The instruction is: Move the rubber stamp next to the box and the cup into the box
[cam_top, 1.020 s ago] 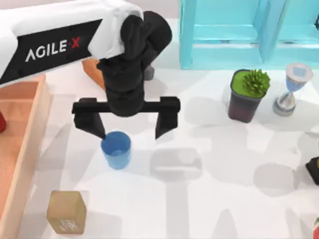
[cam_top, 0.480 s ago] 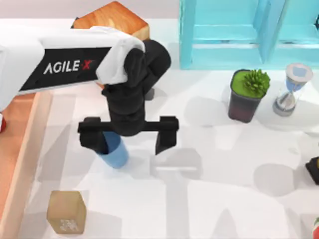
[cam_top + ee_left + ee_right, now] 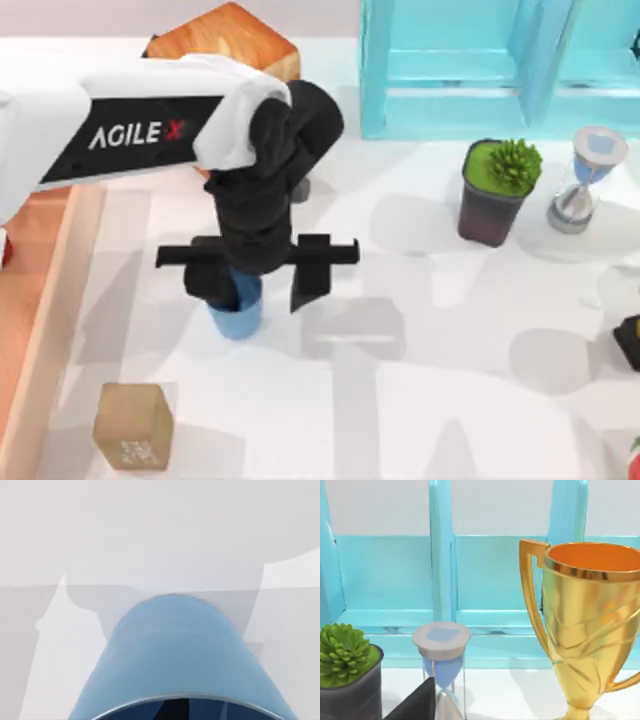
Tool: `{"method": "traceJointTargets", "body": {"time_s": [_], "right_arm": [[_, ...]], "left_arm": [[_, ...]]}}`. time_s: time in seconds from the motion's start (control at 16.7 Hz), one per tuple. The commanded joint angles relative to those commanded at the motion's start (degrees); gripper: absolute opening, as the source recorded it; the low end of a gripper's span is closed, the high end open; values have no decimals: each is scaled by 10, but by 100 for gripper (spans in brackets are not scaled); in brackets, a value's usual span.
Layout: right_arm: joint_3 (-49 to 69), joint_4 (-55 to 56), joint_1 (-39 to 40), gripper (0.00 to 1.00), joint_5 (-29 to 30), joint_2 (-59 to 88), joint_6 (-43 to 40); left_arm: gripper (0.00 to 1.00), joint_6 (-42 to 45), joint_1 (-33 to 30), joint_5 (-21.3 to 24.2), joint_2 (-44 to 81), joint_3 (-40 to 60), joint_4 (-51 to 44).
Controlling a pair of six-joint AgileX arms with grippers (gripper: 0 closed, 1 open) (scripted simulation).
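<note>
The blue cup [image 3: 238,315] stands upright on the white table, left of centre. My left gripper [image 3: 260,300] is down over it, open, with the jaws straddling its right wall. One finger [image 3: 212,285] is inside the cup and the other [image 3: 305,285] stands a little off its right side. In the left wrist view the cup [image 3: 175,660] is very close, its rim at the lower edge. The tan rubber stamp [image 3: 133,427] sits near the front left, white markings facing forward. The box's plank wall [image 3: 55,310] runs along the left edge. A dark part of my right gripper [image 3: 415,705] shows, parked at the right.
A glossy wooden cube [image 3: 225,40] sits behind the left arm. The turquoise shelf [image 3: 480,70] spans the back. In front of it stand a potted plant [image 3: 497,190] and an hourglass [image 3: 585,180]. A gold trophy [image 3: 590,625] stands at the far right.
The left gripper came down over the cup's right wall, shifting slightly forward and left. Its fingers have drawn closer together.
</note>
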Motion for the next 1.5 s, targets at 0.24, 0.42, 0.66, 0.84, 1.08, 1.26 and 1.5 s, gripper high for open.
{"method": "traceJointTargets", "body": {"time_s": [0.24, 0.42, 0.66, 0.84, 1.08, 1.26, 1.5], "right_arm": [[0, 0, 0, 100, 0, 0, 0], [0, 0, 0, 100, 0, 0, 0], [0, 0, 0, 100, 0, 0, 0], [0, 0, 0, 100, 0, 0, 0], [0, 0, 0, 100, 0, 0, 0], [0, 0, 0, 100, 0, 0, 0], [0, 0, 0, 100, 0, 0, 0]], "left_arm": [[10, 0, 0, 0, 0, 0, 0], [0, 0, 0, 0, 0, 0, 0], [0, 0, 0, 0, 0, 0, 0], [0, 1, 1, 0, -1, 0, 0], [0, 37, 37, 0, -38, 9, -38], [0, 78, 79, -1, -84, 16, -105], [0, 134, 137, -1, -143, 27, -171]]}}
